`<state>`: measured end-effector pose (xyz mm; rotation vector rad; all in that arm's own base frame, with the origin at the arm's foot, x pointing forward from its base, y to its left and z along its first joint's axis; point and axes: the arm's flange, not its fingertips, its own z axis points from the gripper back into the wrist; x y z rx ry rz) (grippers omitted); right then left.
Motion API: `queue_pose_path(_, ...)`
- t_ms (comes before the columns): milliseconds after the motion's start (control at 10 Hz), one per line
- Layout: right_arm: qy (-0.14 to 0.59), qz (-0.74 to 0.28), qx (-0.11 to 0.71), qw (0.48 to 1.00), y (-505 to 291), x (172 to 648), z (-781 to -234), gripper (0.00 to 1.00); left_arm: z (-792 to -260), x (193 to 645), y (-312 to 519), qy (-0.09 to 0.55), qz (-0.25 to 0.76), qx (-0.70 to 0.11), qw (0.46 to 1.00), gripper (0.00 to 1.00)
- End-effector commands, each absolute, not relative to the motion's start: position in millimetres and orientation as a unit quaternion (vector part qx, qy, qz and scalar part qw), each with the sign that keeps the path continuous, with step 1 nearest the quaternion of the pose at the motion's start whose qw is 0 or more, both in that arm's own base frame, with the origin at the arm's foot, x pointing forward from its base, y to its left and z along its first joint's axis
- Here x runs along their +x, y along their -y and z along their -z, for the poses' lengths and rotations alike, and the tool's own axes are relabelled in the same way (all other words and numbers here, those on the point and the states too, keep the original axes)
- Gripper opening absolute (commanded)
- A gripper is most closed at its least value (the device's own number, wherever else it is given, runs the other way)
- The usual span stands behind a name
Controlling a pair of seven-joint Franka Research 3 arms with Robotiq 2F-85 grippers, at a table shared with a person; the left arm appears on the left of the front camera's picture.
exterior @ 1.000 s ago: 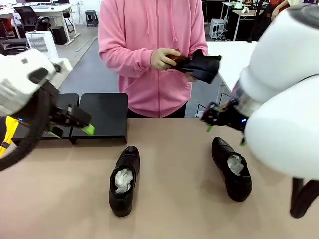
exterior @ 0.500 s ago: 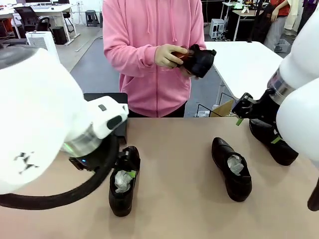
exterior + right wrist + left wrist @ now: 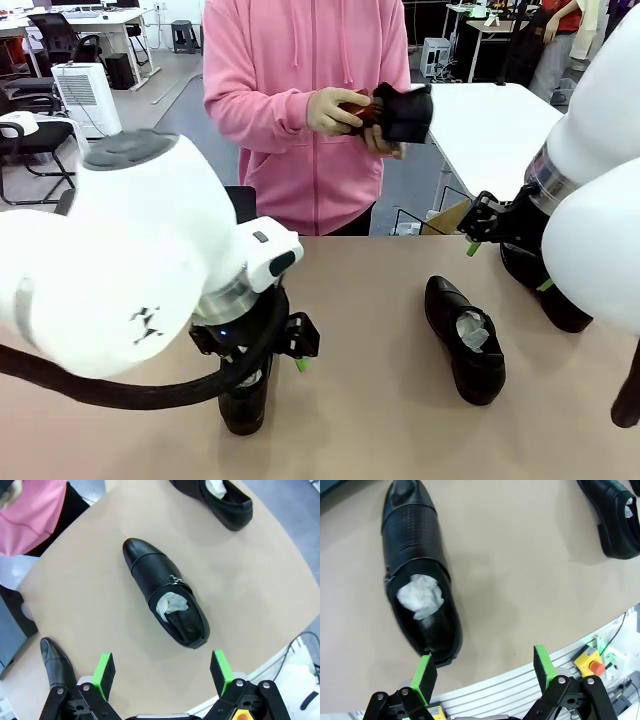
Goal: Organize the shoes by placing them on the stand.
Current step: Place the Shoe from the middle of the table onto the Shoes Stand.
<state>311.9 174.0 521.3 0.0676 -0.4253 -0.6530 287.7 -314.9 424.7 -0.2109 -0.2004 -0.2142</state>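
- Tan table (image 3: 370,430), person in pink across it. Where are the shoes?
- Three lie on the table: left shoe (image 3: 417,580), middle shoe (image 3: 167,600), right shoe (image 3: 550,300). Up in the person's hands (image 3: 335,112) is the fourth shoe (image 3: 405,110).
- Robot hands?
- Both empty. Over the left shoe's heel hovers the left hand (image 3: 485,672), fingers apart. Above the middle shoe hangs the right hand (image 3: 161,672), also spread.
- Step?
- Looks like reach-to-pick. Next: drop lower, straddle a shoe across its sides, clamp, carry to the stand (image 3: 243,205), mostly hidden behind the left arm.
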Motion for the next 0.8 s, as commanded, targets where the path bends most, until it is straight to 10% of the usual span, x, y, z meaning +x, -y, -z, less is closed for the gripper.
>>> queue_pose_path(0,0.205,0.312,0.045,0.927,-176,316,-524,1.0,-405,302,331,0.083,0.121,-0.093,0.985,1.0)
queue_pose_path(700,0.205,0.312,0.045,0.927,-176,316,-524,1.0,-362,322,345,0.097,0.135,-0.064,0.984,1.0)
